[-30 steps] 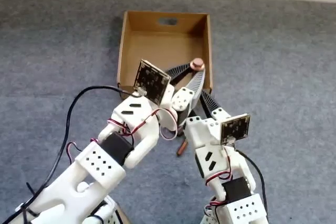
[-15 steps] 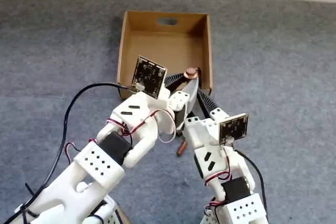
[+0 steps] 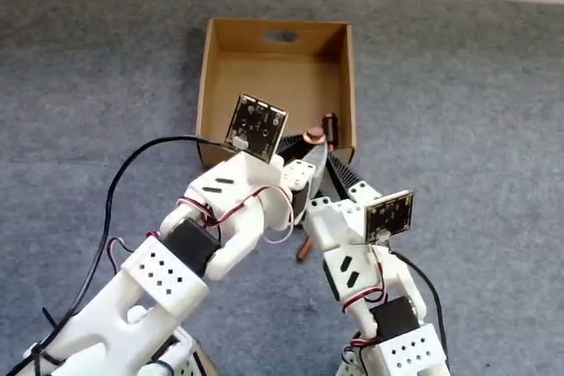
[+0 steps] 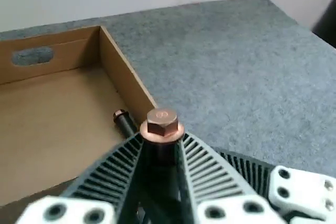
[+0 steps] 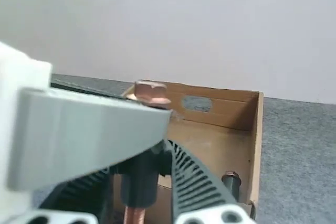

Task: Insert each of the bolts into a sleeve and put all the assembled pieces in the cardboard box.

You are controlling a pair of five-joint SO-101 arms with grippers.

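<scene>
L pincer [image 4: 160, 146] clamped on sleeved bolt [image 4: 161, 123], pulled back to cardboard box [image 3: 204, 85] near wall.

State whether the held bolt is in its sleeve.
In. The bolt has its head atop the sleeve, copper shank showing below, held by the left pincer.

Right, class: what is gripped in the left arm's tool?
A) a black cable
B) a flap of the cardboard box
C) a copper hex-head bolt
C: in the left wrist view, the copper hex-head bolt stands upright, clamped in the left tool.
</scene>
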